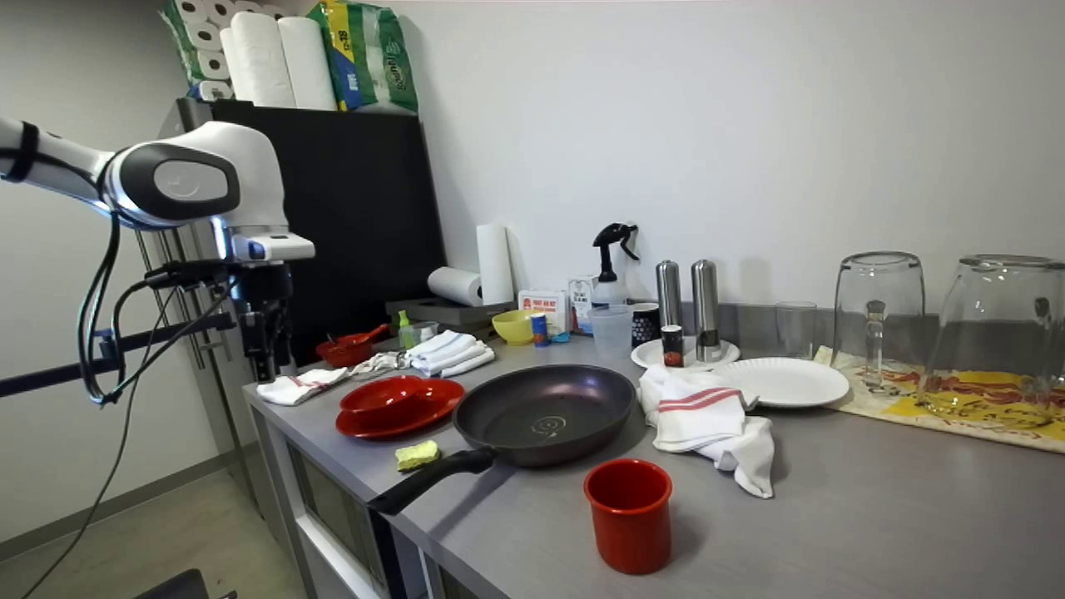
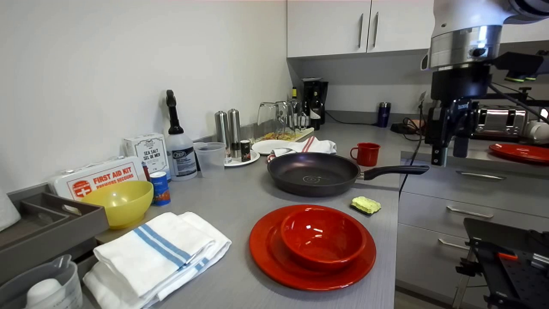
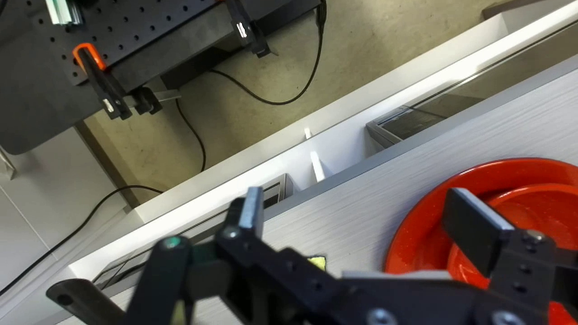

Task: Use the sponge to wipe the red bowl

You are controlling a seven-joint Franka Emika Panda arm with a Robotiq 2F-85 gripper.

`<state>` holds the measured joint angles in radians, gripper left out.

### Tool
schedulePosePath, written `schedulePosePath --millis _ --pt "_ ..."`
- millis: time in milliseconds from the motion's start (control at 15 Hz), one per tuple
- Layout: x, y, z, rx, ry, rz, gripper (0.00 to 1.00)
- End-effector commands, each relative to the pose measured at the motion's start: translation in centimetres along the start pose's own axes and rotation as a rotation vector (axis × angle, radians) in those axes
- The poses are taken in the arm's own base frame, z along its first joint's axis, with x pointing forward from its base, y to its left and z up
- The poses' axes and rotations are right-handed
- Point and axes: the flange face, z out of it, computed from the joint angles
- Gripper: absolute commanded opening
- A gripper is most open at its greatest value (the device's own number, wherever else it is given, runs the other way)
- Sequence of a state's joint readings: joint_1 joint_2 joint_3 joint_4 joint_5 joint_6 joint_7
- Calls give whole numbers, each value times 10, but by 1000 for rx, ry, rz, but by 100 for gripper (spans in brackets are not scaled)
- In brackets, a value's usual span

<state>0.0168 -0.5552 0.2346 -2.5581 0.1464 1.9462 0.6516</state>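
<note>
The red bowl (image 2: 324, 236) is glossy and sits on a wider red plate (image 2: 263, 244) close to the counter's front edge; both exterior views show it. Between plate and frying pan lies the sponge (image 2: 366, 204), yellow on top with a dark underside (image 1: 418, 455). My gripper (image 2: 448, 156) hangs pointing down, above counter height and out past the front edge, apart from bowl and sponge. In the wrist view its fingers (image 3: 253, 212) stand wide apart with nothing between them. There the bowl (image 3: 542, 212) is partly behind one finger, and only a corner of the sponge (image 3: 318, 262) shows.
A black frying pan (image 1: 545, 416) has its handle (image 1: 433, 481) reaching toward the front edge near the sponge. Also on the counter are a red mug (image 1: 628, 516), a white towel (image 1: 707, 416), folded towels (image 2: 158, 253) and a yellow bowl (image 2: 122, 204). A black cart (image 2: 506, 257) stands below.
</note>
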Motion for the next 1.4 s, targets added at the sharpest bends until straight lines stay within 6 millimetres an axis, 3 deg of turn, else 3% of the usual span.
schedulePosePath --millis 0,667,933,1333 --pt "7 5 6 3 68 27 100" --pt "43 -9 42 2 104 70 100" --pt "51 -16 42 4 78 86 100" --pt "55 -7 40 -23 67 81 100"
